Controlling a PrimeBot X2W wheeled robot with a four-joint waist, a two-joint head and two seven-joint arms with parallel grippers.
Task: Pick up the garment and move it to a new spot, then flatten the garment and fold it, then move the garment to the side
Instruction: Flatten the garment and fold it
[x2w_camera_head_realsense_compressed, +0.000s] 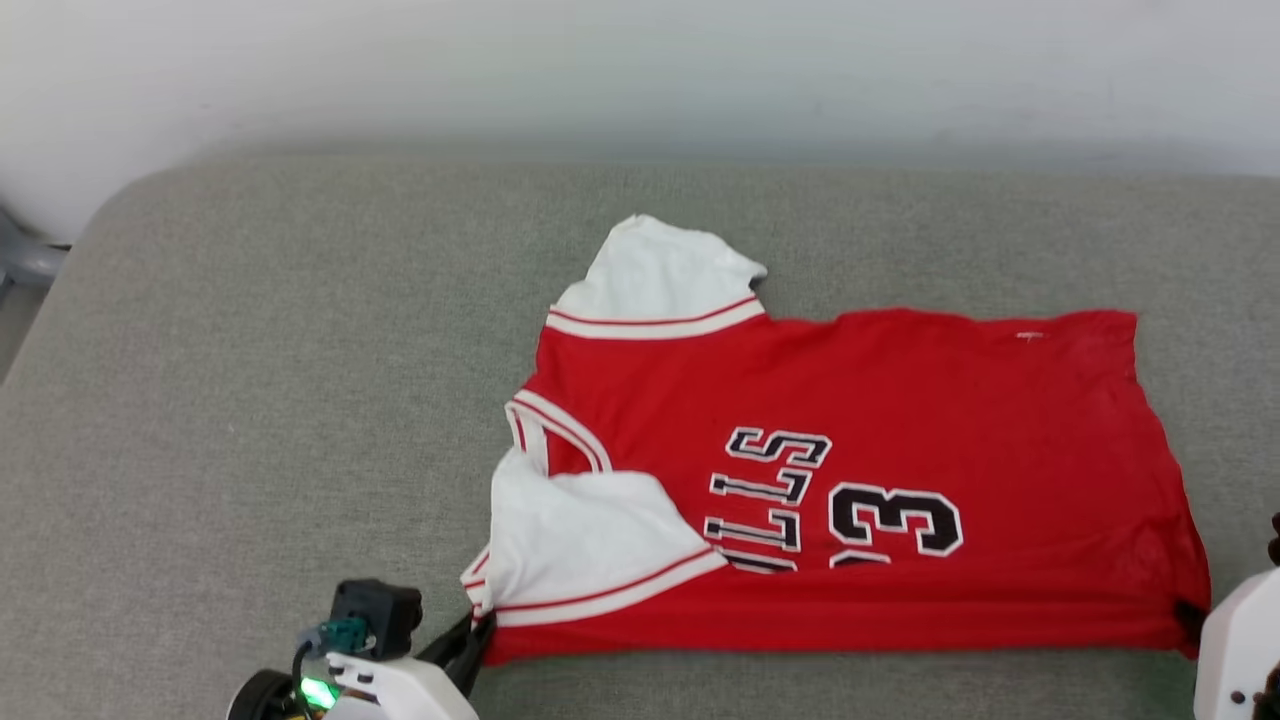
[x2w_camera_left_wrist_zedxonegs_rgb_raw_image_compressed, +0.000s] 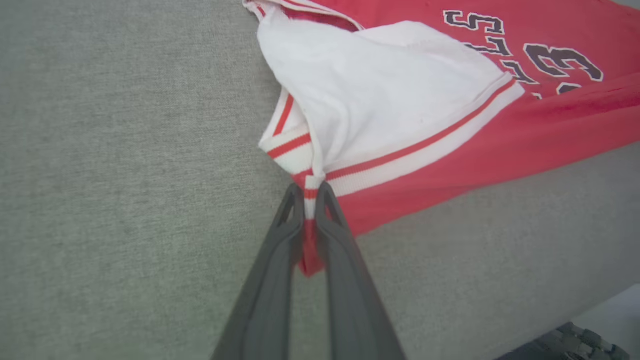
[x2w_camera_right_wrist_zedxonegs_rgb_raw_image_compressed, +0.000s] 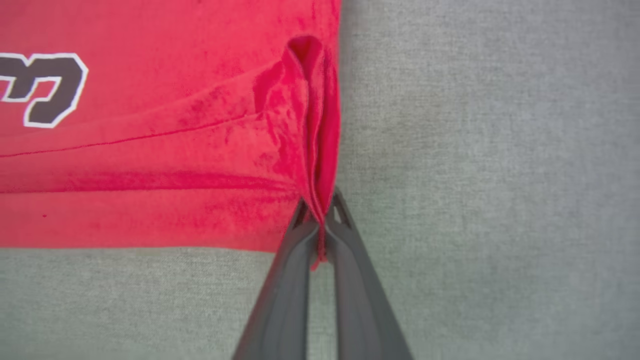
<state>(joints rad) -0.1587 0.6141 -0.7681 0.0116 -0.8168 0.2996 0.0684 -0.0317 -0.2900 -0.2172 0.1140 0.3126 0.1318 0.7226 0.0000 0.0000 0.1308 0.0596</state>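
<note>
The garment (x2w_camera_head_realsense_compressed: 900, 420) is a red jersey with white sleeves and black lettering, lying sideways on the grey cushion, its near long edge folded over so the print is partly covered. My left gripper (x2w_camera_head_realsense_compressed: 478, 632) is shut on the garment's near left corner, by the striped sleeve trim (x2w_camera_left_wrist_zedxonegs_rgb_raw_image_compressed: 400, 160); the left wrist view has red and white cloth pinched between the fingers (x2w_camera_left_wrist_zedxonegs_rgb_raw_image_compressed: 280, 240). My right gripper (x2w_camera_head_realsense_compressed: 1190, 620) is shut on the near right hem corner, where a bunched red pleat (x2w_camera_right_wrist_zedxonegs_rgb_raw_image_compressed: 315, 150) runs down into the fingers (x2w_camera_right_wrist_zedxonegs_rgb_raw_image_compressed: 350, 250).
The grey fabric surface (x2w_camera_head_realsense_compressed: 250, 400) spreads wide to the left of and beyond the garment, ending at a pale wall (x2w_camera_head_realsense_compressed: 640, 70). Its rounded far left corner drops off toward a grey object (x2w_camera_head_realsense_compressed: 25, 260). A dark shape (x2w_camera_left_wrist_zedxonegs_rgb_raw_image_compressed: 565, 345) lies below the surface's edge.
</note>
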